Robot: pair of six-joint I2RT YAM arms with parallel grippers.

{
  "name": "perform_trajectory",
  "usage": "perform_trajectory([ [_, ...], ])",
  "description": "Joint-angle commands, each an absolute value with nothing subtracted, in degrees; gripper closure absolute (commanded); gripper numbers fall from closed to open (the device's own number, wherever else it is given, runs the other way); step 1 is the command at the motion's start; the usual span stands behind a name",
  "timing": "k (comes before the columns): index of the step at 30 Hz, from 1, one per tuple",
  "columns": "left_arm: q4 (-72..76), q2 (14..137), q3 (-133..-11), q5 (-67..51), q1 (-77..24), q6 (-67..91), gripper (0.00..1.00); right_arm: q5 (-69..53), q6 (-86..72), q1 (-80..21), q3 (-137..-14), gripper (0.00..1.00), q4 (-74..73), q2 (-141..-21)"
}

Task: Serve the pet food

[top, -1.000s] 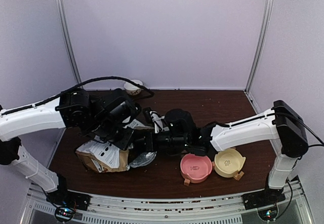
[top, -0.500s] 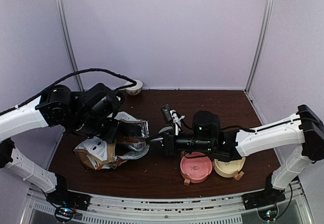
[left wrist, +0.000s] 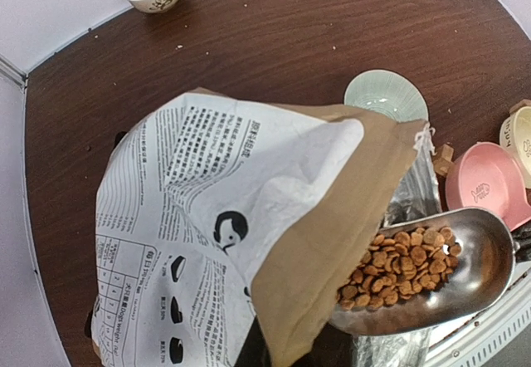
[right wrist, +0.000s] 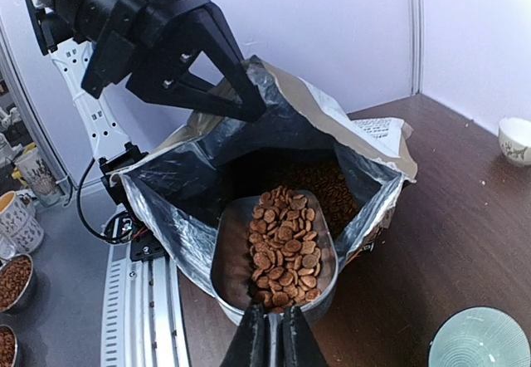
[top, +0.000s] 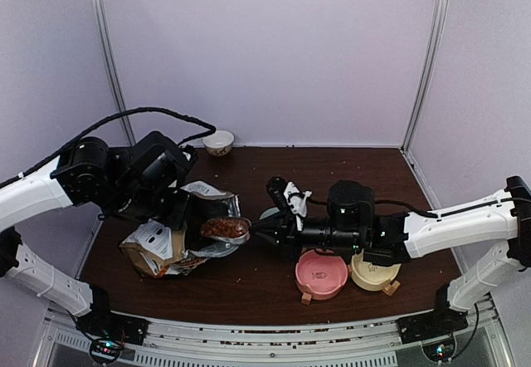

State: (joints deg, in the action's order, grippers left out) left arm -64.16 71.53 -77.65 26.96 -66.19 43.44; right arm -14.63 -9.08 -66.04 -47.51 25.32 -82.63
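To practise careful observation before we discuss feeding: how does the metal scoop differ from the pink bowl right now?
The scoop is shiny silver metal; the pink bowl is pink with a small fish mark. The scoop is heaped with kibble; the pink bowl is empty. The scoop is held by the right gripper at the bag's mouth; the pink bowl rests on the table. Both open upward.
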Motion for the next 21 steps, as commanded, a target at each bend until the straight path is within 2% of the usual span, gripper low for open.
perform_trajectory([
  [1,-57.63,69.20,-77.99,27.30,-65.20,44.10,1.00,-13.75,-2.28,-66.24,-43.93,1.00,34.36,-80.39],
  [12,-52.65,65.82,-76.66,22.51,-60.07,44.56,1.00,-15.48,-7.49,-66.20,-39.20,1.00,47.82,-75.55],
  [21,-50.23,65.59,-75.67,18.21,-57.30,43.60,1.00,-14.27,-8.91,-66.05,-38.43,1.00,49.30,-70.08],
])
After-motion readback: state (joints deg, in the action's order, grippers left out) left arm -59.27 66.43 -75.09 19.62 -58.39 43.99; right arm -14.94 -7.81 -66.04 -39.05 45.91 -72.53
